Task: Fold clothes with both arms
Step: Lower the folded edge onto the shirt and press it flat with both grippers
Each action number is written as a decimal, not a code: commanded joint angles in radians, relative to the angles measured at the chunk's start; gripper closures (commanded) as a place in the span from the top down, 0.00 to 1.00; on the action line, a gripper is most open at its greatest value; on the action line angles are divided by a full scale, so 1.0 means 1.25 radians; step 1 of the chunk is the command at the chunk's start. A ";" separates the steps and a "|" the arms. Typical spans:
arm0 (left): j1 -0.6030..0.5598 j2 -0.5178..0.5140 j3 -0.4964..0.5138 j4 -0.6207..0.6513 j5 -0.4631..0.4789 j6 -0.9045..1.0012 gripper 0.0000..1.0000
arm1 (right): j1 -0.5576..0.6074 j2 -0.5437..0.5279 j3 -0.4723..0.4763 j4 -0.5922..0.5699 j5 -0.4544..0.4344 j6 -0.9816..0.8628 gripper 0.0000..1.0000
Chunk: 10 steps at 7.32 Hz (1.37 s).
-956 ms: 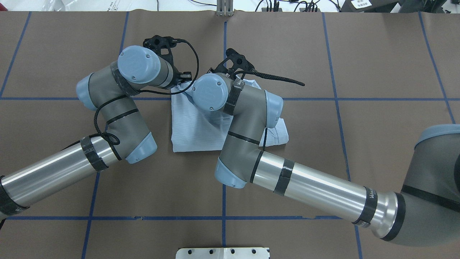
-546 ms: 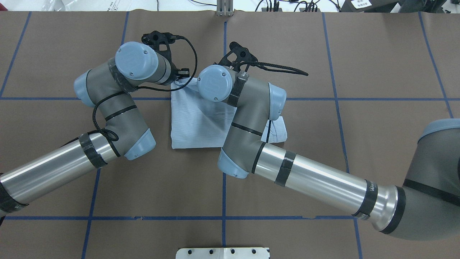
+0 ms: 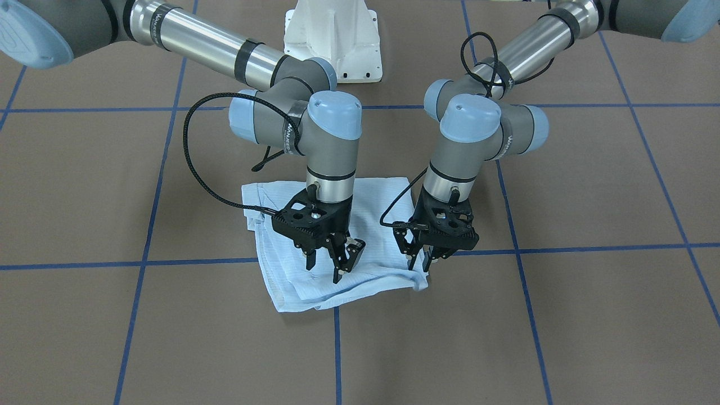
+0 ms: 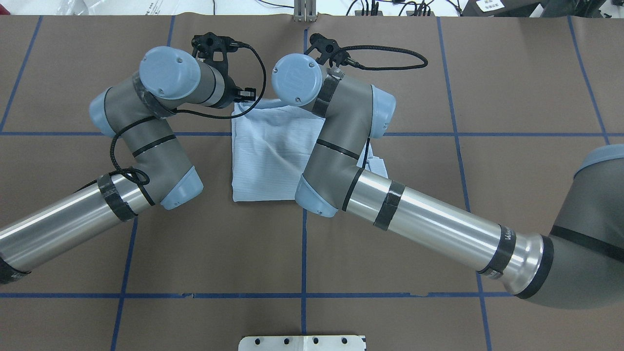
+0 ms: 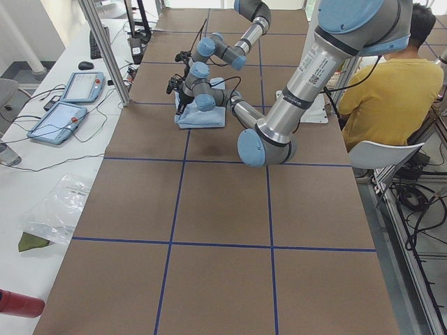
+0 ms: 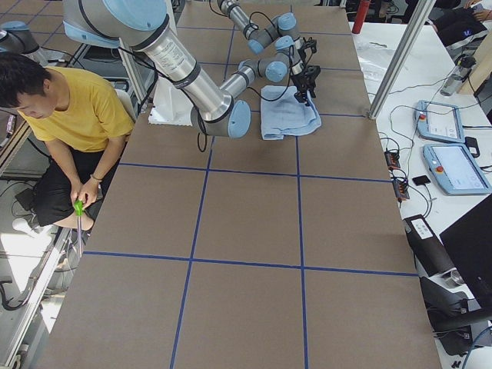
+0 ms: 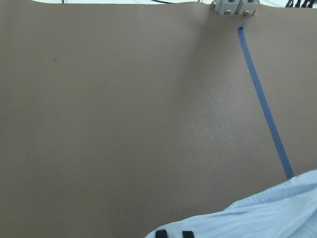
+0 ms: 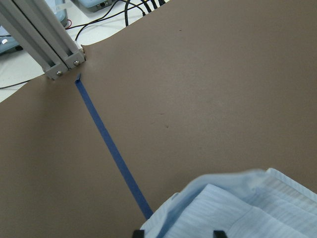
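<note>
The pale-blue shirt (image 3: 374,216) lies folded into a rough square at mid-table, also in the overhead view (image 4: 268,156). Both grippers stand over its far edge. My left gripper (image 3: 421,264) is starting to open at the shirt's far corner and is letting it go; its fingertips (image 7: 161,233) sit close together against the cloth (image 7: 267,213). My right gripper (image 3: 324,273) is open just above the same edge, its fingertips (image 8: 218,232) wide apart with cloth (image 8: 237,208) below them. In the overhead view both sets of fingers are hidden under the wrists.
The white pedestal base (image 3: 332,39) stands at the robot's side. An aluminium post (image 4: 304,12) stands at the table's far edge, with cables beyond it. A person in yellow (image 5: 391,84) sits beside the table. Control tablets (image 6: 446,146) lie on a side bench.
Both wrists have moved away from the robot toward the far edge. The shirt's far edge has been drawn out with them, and the shirt lies flatter and more stretched.
</note>
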 commanded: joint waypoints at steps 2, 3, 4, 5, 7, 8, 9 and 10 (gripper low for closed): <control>-0.031 0.072 -0.061 -0.004 -0.043 0.092 1.00 | -0.005 0.004 0.002 -0.005 0.023 -0.008 1.00; -0.031 0.077 -0.068 -0.002 -0.049 0.093 1.00 | -0.015 -0.004 0.000 -0.006 0.031 -0.012 1.00; -0.031 0.085 -0.085 -0.001 -0.051 0.104 1.00 | -0.046 -0.013 -0.005 -0.007 0.023 -0.012 1.00; -0.032 0.112 -0.112 -0.001 -0.051 0.127 1.00 | -0.062 -0.003 -0.018 -0.009 -0.008 -0.017 1.00; -0.035 0.119 -0.124 -0.001 -0.051 0.129 1.00 | -0.078 0.045 -0.136 -0.006 -0.115 -0.091 1.00; -0.037 0.120 -0.130 0.000 -0.049 0.127 1.00 | -0.077 0.073 -0.208 -0.006 -0.163 -0.121 1.00; -0.037 0.123 -0.136 0.001 -0.049 0.127 1.00 | -0.074 0.077 -0.245 -0.005 -0.209 -0.149 1.00; -0.037 0.125 -0.139 0.001 -0.048 0.127 1.00 | -0.052 0.080 -0.267 -0.005 -0.213 -0.175 1.00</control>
